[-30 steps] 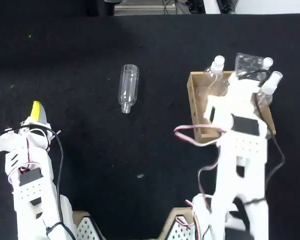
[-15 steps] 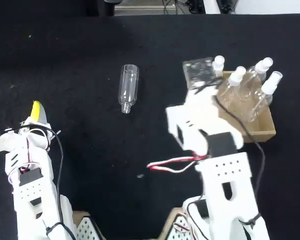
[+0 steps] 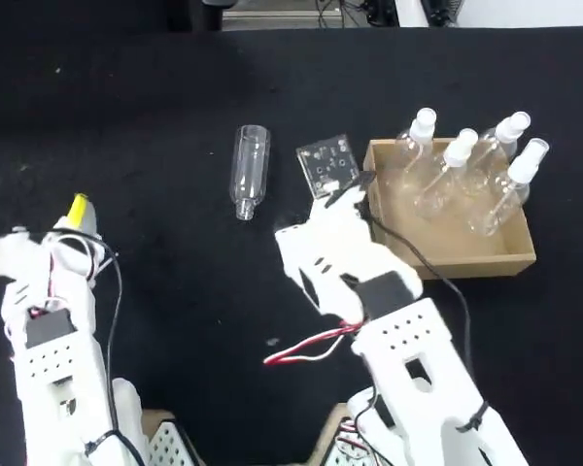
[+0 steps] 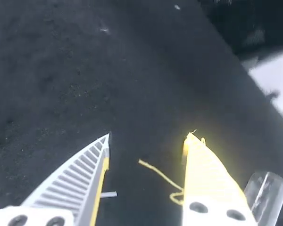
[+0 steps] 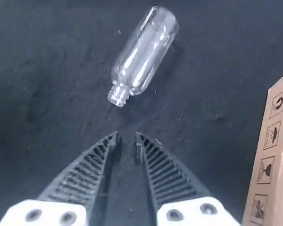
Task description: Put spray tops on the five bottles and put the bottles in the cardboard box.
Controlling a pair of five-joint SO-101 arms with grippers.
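Note:
A clear bottle [image 3: 250, 170] without a spray top lies on its side on the black table, its neck toward the front. In the right wrist view the same bottle [image 5: 141, 56] lies just beyond my right gripper [image 5: 127, 137], which is shut and holds nothing. The right arm [image 3: 345, 257] stands between the bottle and the cardboard box [image 3: 520, 254]. Several bottles with white spray tops [image 3: 460, 148] stand in the box. My left gripper [image 4: 148, 136] is partly open and empty at the table's left, its yellow finger [image 3: 78, 207] pointing away.
The box's printed side wall [image 5: 273, 155] is close beside the right gripper. A clear rounded object [image 4: 269, 193] shows beside the left gripper's yellow finger. Open black tabletop [image 3: 155, 107] lies between the two arms and behind the bottle.
The right arm has swung left, from over the box to the middle of the table beside the lying bottle. The left arm has shifted slightly.

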